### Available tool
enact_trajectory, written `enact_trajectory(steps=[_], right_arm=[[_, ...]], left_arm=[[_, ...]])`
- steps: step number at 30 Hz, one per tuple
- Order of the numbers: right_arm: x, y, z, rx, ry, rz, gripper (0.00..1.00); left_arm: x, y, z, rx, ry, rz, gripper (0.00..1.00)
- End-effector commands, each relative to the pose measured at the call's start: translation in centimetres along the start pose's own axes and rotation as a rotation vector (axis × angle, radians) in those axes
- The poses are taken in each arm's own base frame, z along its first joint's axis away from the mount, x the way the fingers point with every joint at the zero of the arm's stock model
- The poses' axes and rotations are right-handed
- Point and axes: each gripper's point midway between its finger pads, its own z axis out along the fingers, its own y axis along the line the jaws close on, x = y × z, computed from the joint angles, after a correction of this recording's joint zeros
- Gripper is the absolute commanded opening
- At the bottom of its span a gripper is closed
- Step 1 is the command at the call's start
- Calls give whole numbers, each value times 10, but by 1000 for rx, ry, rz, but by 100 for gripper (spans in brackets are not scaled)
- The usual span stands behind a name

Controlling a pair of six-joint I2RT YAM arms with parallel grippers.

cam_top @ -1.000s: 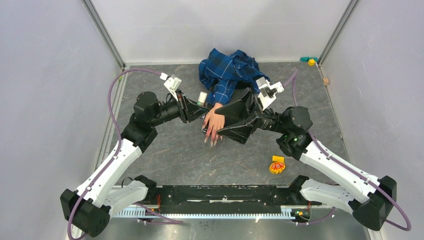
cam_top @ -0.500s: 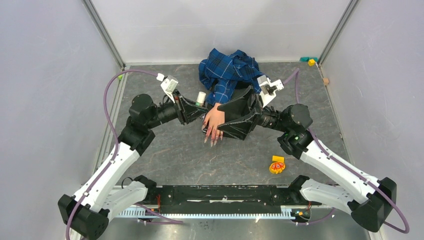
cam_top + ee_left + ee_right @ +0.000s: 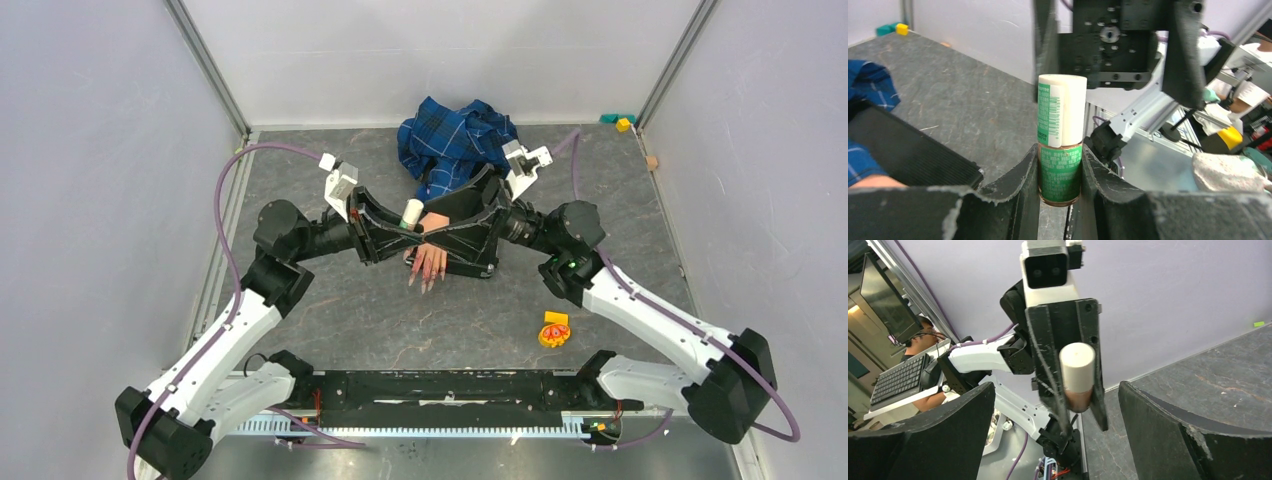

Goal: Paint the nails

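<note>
**Polish bottle offered up for uncapping over mannequin hand**

The polish bottle (image 3: 1060,172) was clamped by its green-labelled body in the left tool (image 3: 1060,155); the white cap (image 3: 1062,107) was left clear of the grip, apparently so that it could be taken from the other side; the right tool (image 3: 1057,390) was held with its jaws wide apart, lined up on that cap and not touching it; the cap was not yet off, so painting was judged not begun; the nails (image 3: 424,276), long, pointed and pink-red, lay on the mannequin hand (image 3: 432,252) on the table (image 3: 330,300), just below the two tools, tips turned towards the arm bases; the blue plaid sleeve (image 3: 455,140) was bunched at the far side; the bottle was probably kept near the hand to shorten the brush's travel.
</note>
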Motion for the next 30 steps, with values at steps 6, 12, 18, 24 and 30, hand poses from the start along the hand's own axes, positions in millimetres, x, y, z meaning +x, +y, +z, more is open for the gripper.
enact_trajectory(steps=[6, 12, 18, 24, 30], right_arm=[[-24, 13, 23, -90, -66, -17, 98], [-24, 14, 34, -106, -75, -14, 98], [-18, 20, 42, -141, -61, 2, 98], [-14, 26, 42, -161, -44, 5, 98], [-14, 31, 38, -165, -22, -16, 97]], left_arm=[[0, -24, 10, 119, 11, -14, 2], [2, -24, 13, 124, 16, -21, 2], [2, -17, 15, 90, 10, -41, 2], [6, -5, 18, 42, 22, -65, 2], [5, 5, 15, -27, 6, -51, 2]])
